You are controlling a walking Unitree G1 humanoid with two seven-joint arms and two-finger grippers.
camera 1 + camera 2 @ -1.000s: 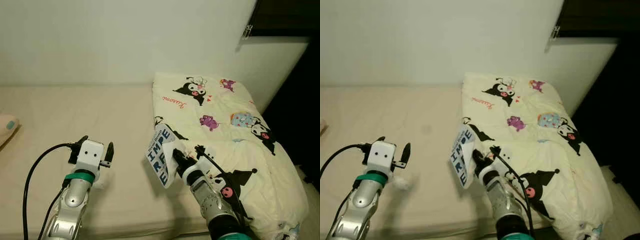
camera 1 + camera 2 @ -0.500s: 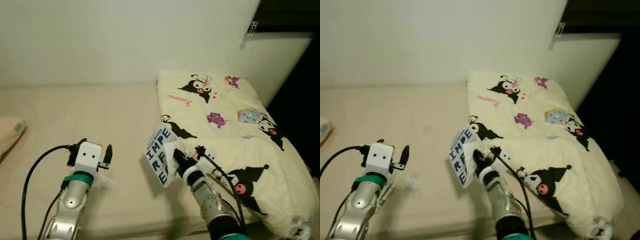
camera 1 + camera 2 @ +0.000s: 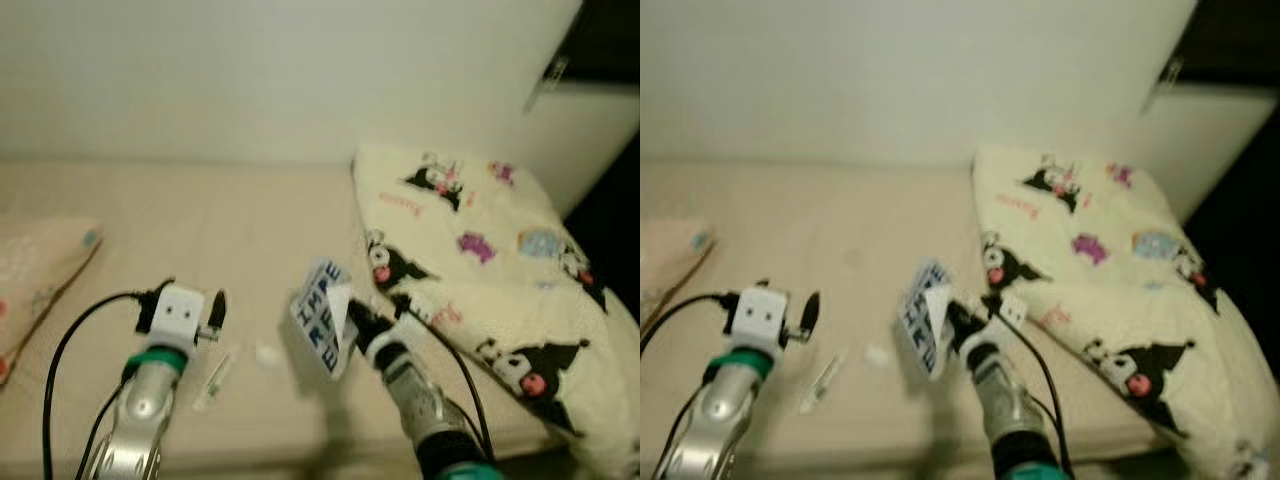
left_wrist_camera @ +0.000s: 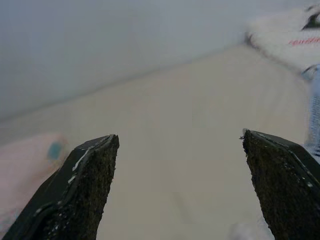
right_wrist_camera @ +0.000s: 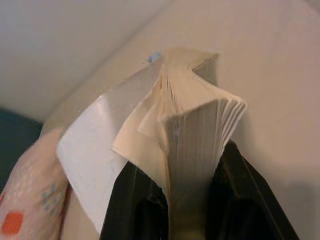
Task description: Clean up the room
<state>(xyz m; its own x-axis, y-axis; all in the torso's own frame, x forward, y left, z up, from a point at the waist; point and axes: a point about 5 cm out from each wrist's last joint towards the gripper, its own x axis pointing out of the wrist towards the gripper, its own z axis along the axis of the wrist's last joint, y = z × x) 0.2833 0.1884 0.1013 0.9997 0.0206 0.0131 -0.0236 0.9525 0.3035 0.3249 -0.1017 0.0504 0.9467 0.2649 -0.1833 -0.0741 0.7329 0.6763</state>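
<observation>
Booklet point(image 3: 322, 315), white-covered with blue block lettering, is held upright above the beige bed point(image 3: 230, 230) by the right gripper point(image 3: 352, 318), whose jaws are closed on its lower edge. In the right wrist view the pages point(image 5: 195, 135) are seen fanned out between the two black fingers point(image 5: 132, 200), with the cover curling away to one side. The booklet is held just beside the near corner of a cream quilt point(image 3: 480, 230) printed with black and pink cartoon characters, which is heaped along the right side of the bed, up against the white wall point(image 3: 250, 70).

The left gripper point(image 3: 195, 305) is raised over the front of the mattress, well apart from the booklet, with its jaws spread wide and nothing between them; in the left wrist view the fingertips point(image 4: 90, 175) are seen far apart over bare sheet. A black cable point(image 3: 70, 350) is looped back from its white wrist block.

On the sheet between the two arms, a slim pale stick-like object point(image 3: 212, 380) is seen lying at a slant, and a small white scrap point(image 3: 266, 353) is seen near it, closer to the booklet; neither can be identified through the blur. At the left edge of the bed, a pinkish pillow point(image 3: 40, 275) with small coloured marks is partly visible.
</observation>
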